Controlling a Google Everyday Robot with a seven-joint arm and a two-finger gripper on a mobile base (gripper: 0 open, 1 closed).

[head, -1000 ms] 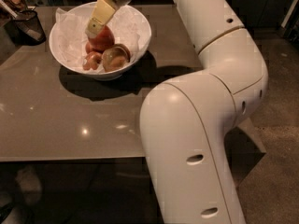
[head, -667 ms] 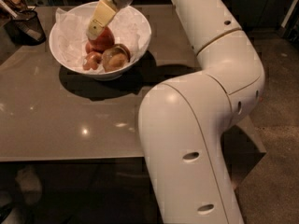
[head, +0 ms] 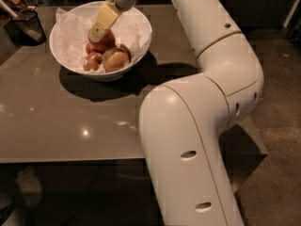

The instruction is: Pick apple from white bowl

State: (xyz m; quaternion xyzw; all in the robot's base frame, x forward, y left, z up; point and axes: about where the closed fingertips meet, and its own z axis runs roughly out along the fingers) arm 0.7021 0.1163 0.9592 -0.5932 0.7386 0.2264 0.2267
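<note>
The white bowl (head: 63,55), lined with crinkled white paper, stands on the far left part of the table. The deep-red apple (head: 104,43) lies in it near the middle. A yellow-tan apple (head: 115,60) and a smaller reddish apple (head: 92,60) lie in front of it. My gripper (head: 95,34) reaches down into the bowl from above, and its tip is at the top of the deep-red apple, partly hiding it.
A small black mesh basket (head: 26,26) stands at the table's far left edge. The grey table (head: 70,121) stretches toward the camera. My white arm (head: 202,126) fills the right half of the view and hides the table's right side.
My gripper stays at the deep-red apple in the bowl. The arm's elbow has shifted very slightly; the apples have not moved.
</note>
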